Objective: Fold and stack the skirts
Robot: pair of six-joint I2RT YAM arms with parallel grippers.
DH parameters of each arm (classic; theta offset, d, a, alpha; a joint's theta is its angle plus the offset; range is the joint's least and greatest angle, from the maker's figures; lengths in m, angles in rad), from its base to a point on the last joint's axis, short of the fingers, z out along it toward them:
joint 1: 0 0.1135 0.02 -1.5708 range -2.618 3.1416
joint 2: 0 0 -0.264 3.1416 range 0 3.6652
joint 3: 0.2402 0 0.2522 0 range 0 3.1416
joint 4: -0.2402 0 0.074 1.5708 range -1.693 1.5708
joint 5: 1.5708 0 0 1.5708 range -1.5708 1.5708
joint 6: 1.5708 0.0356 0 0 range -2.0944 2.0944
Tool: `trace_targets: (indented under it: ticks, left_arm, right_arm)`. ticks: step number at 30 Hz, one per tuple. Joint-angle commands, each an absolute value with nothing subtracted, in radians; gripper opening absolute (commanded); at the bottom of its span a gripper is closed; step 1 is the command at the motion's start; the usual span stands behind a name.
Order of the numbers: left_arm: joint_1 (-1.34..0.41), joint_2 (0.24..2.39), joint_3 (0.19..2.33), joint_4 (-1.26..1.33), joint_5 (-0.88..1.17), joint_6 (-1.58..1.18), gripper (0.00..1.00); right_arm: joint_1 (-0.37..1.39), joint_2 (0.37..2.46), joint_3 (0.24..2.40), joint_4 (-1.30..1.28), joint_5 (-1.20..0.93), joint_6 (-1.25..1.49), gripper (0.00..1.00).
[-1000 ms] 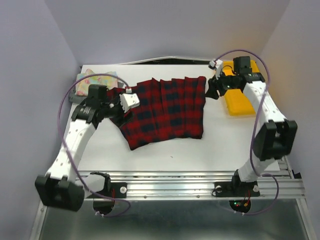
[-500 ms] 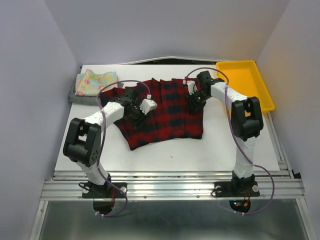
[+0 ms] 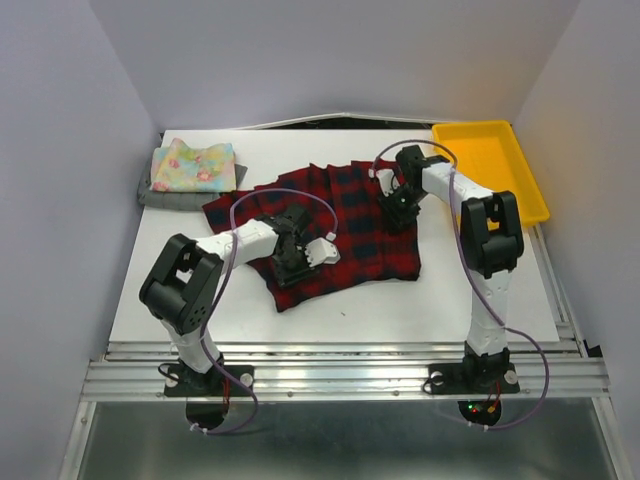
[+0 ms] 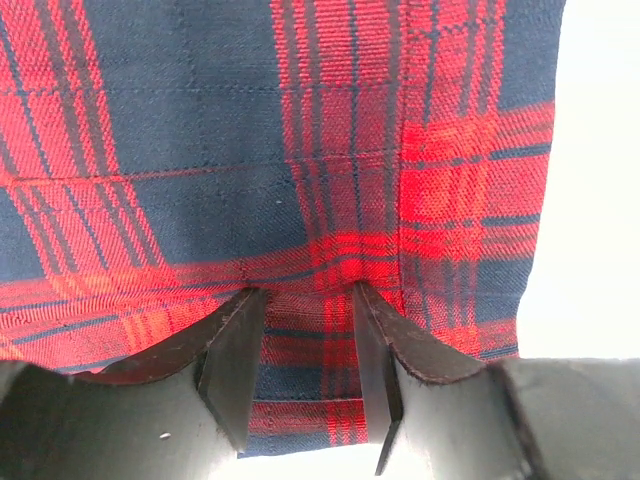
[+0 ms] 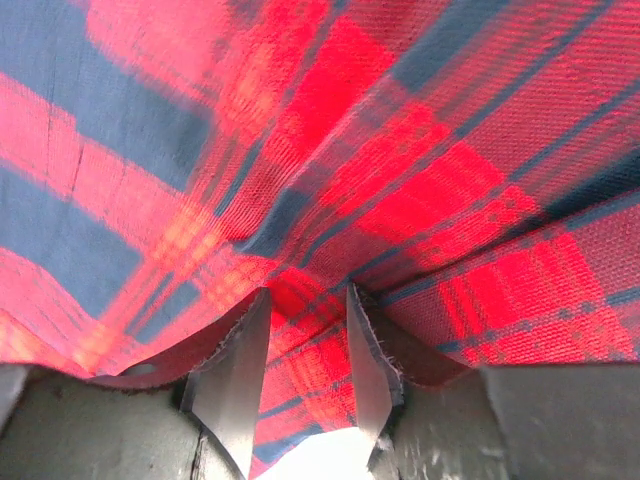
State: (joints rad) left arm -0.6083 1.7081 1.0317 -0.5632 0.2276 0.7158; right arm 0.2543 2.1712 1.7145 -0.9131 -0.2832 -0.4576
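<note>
On my overhead feed the red-and-dark plaid cloth skirt (image 3: 345, 215) lay spread across the middle of the white table (image 3: 480, 290), its pleats running away from the arm bases and its near-left corner pointing back toward me. Both arms were bent inward over it.

The left gripper (image 3: 296, 268) was down on the skirt's near-left part, close to the hem. Through its wrist camera (image 4: 308, 292) I saw the two dark fingers (image 4: 235, 365) standing partly apart with a flat band of plaid between them, and the bare table showing just past the cloth's edge on the right. I could not tell whether that claw had actually bitten on the cloth or only straddled it.

The right gripper (image 3: 398, 212) sat on the far-right part of the same skirt. Its own camera (image 5: 308, 292) showed the fabric gathered into creases that ran together between the fingers (image 5: 232, 385) and draped over both of them, so I read that claw as still partly open, straddling a bunched ridge of the plaid.

At the far-left corner of the table the pastel yellow-pink-blue floral skirt (image 3: 195, 165) lay folded on top of the plain grey pleated skirt (image 3: 162, 198), which showed along its left and near edges. The yellow plastic tray (image 3: 500, 150) sat at the far-right corner, apart from the plaid.
</note>
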Motion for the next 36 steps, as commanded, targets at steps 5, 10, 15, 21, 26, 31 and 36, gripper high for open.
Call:
trace_targets:
  ticks: [5,10,15,21,26,31,36]
  left_arm:
    - [-0.464,1.897,1.237,-0.638,0.244,0.671,0.50]
    - [-0.353,2.020,1.537,-0.667,0.291,0.620,0.52]
    - [-0.347,2.066,1.730,-0.600,0.218,0.522,0.63]
    - [-0.339,1.985,1.815,-0.678,0.303,0.520,0.65]
    - [-0.362,1.864,1.608,-0.726,0.377,0.496,0.62]
    - [-0.419,1.795,1.390,-0.681,0.416,0.456,0.61]
    - [-0.433,1.862,1.338,-0.641,0.436,0.393,0.61]
  right_arm:
    - [0.256,1.982,1.352,-1.087,-0.242,-0.592,0.41]
    - [0.333,1.902,1.292,-1.225,-0.351,-0.682,0.39]
    - [0.426,1.897,1.494,-1.354,-0.709,-0.643,0.54]
    - [0.342,1.983,1.916,-1.368,-0.726,-0.535,0.56]
    - [0.226,2.023,1.930,-1.356,-0.550,-0.653,0.49]
    - [0.167,1.999,1.674,-1.278,-0.316,-0.745,0.44]
    - [0.167,1.959,1.467,-1.172,-0.244,-0.792,0.44]
